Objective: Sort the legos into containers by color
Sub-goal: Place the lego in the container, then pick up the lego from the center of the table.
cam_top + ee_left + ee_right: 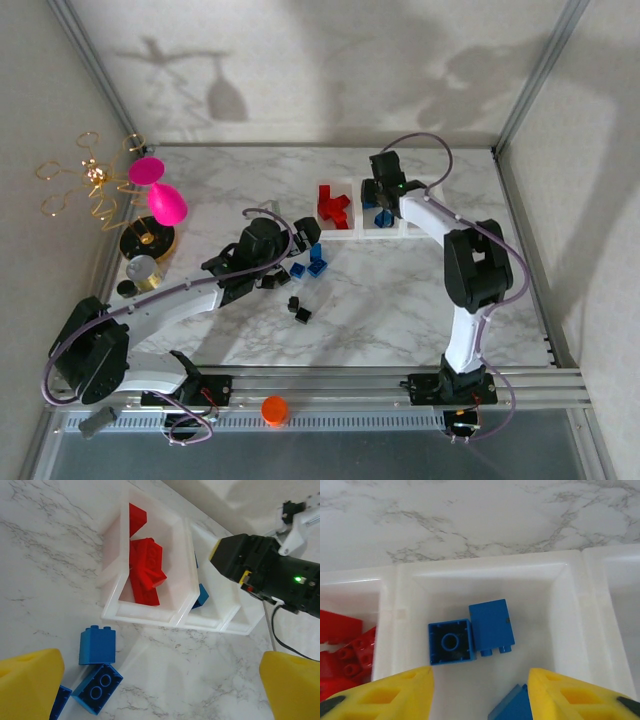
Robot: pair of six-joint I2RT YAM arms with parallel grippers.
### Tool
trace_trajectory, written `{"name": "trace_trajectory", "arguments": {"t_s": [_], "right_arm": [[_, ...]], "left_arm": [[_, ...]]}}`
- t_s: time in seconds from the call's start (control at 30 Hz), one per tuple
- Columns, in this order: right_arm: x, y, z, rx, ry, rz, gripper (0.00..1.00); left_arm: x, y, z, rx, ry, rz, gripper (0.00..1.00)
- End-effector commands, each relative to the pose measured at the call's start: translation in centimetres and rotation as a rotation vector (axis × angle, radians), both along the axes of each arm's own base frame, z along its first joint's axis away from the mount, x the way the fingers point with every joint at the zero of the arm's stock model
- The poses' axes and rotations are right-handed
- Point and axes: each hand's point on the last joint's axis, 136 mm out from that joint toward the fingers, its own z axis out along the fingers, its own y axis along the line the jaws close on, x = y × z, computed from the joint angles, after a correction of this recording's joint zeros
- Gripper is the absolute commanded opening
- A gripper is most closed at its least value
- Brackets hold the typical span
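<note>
The three joined white containers (352, 232) stand at the back middle of the table. The left bin (113, 560) holds several red legos (145, 570). My right gripper (480, 697) hangs open over the middle bin (555, 605), where two blue legos (491, 626) lie side by side and a third (512, 707) lies against my right finger. In the top view the right gripper (380, 200) sits above that bin. My left gripper (160, 690) is open and empty over bare marble, with three blue legos (97, 645) close to it. Black legos (298, 310) lie nearer the front.
A pink goblet (165, 200), a gold wire stand (90, 180) and a silver cylinder (143, 270) crowd the left side. An orange cap (274, 409) rests on the front rail. More blue legos (315, 262) lie beside the left gripper (308, 240).
</note>
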Motion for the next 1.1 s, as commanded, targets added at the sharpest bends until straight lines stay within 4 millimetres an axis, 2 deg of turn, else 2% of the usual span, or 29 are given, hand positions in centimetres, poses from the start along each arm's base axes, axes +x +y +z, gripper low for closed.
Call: {"name": "trace_trajectory", "arguments": {"t_s": [0.0, 0.1, 0.27, 0.63, 0.73, 0.77, 0.9, 1.07], "right_arm": [[-2.0, 0.9, 3.1, 0.048, -0.041, 0.049, 0.53], [-4.0, 1.3, 4.0, 0.071, -0.040, 0.072, 0.54], [-7.5, 2.8, 4.5, 0.096, -0.030, 0.133, 0.57], [-14.0, 8.0, 0.7, 0.142, 0.055, 0.265, 0.61], [-14.9, 9.3, -0.5, 0.159, 0.081, 0.280, 0.63], [-15.6, 10.4, -0.8, 0.167, 0.086, 0.308, 0.63], [-16.5, 12.8, -1.9, 0.187, 0.110, 0.346, 0.66], [-16.3, 14.9, -3.4, 0.184, 0.139, 0.324, 0.69]], "left_arm": [[0.0, 0.1, 3.2, -0.040, -0.066, -0.014, 1.00], [-0.6, 0.7, 3.5, -0.038, -0.073, -0.009, 1.00], [-1.8, 2.3, 2.7, -0.016, -0.060, 0.014, 1.00], [-3.7, 5.5, 0.1, 0.009, -0.010, 0.104, 0.99], [-4.1, 6.2, -0.3, 0.016, -0.003, 0.124, 1.00], [-4.2, 6.4, -0.4, 0.017, -0.001, 0.129, 1.00], [-4.6, 7.0, -0.7, 0.022, 0.007, 0.150, 1.00], [-4.8, 7.5, -1.0, 0.023, 0.012, 0.163, 1.00]]}}
